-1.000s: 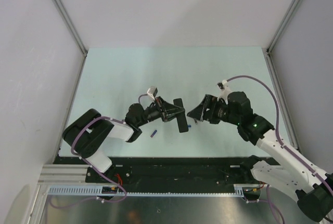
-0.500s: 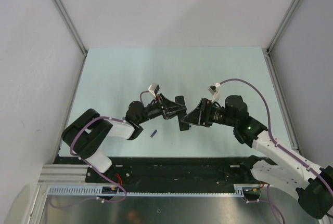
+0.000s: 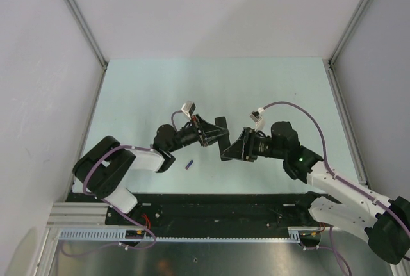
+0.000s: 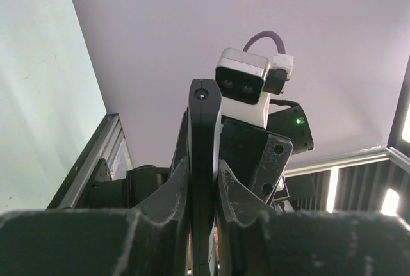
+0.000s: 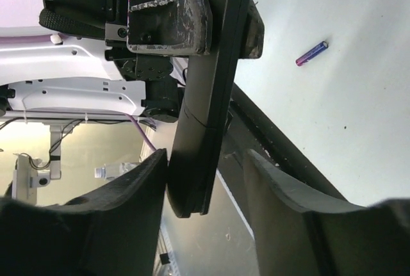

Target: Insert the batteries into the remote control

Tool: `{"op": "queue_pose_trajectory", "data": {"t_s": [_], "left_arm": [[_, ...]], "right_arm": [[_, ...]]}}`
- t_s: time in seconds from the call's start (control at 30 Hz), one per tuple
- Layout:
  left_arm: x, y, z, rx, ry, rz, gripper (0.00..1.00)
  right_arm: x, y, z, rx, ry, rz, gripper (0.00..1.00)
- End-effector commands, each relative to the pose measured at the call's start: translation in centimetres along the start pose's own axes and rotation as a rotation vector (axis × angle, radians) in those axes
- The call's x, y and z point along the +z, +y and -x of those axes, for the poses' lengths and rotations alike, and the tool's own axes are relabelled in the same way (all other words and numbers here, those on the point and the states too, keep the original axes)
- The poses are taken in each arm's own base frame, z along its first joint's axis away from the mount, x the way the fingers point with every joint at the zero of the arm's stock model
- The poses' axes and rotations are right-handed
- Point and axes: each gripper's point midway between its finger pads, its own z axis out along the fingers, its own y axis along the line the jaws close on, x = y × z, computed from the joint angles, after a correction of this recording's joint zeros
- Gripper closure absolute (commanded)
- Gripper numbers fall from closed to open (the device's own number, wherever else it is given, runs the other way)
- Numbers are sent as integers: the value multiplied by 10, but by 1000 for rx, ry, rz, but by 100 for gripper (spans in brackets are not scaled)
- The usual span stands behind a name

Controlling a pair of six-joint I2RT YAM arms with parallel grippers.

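Observation:
My left gripper (image 3: pixel 216 136) is shut on the remote control (image 3: pixel 223 136), a slim black bar held off the table near the middle; in the left wrist view the remote control (image 4: pixel 204 129) stands up between the closed fingers. My right gripper (image 3: pixel 228 151) is open with its jaws around the bar's near end. In the right wrist view the remote control (image 5: pixel 208 90) runs between the fingers; the left finger (image 5: pixel 122 186) touches it and the right finger (image 5: pixel 282 186) stands apart. A purple-blue battery is in view.
A small purple-blue battery (image 3: pixel 189 164) lies on the pale green table (image 3: pixel 141 90) below the left gripper; it also shows in the right wrist view (image 5: pixel 312 52). White walls with metal posts bound the table. A black rail runs along the near edge.
My right gripper has moved left toward the remote control and now has its jaws around the bar's near end. The left gripper holds the bar in nearly the same place.

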Motion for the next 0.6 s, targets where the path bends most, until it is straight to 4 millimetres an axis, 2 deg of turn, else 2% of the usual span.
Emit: {"op": "queue_pose_trajectory", "data": {"t_s": [0.0, 0.43, 0.57], "left_arm": [[-12, -92, -10, 214, 13, -352, 100], [-13, -93, -9, 216, 8, -354, 100], [-13, -92, -9, 217, 3, -352, 100]], "right_arm": [[0, 9, 3, 0, -16, 52, 49], [4, 9, -1, 35, -4, 74, 70], [5, 11, -3, 35, 3, 83, 81]]}}
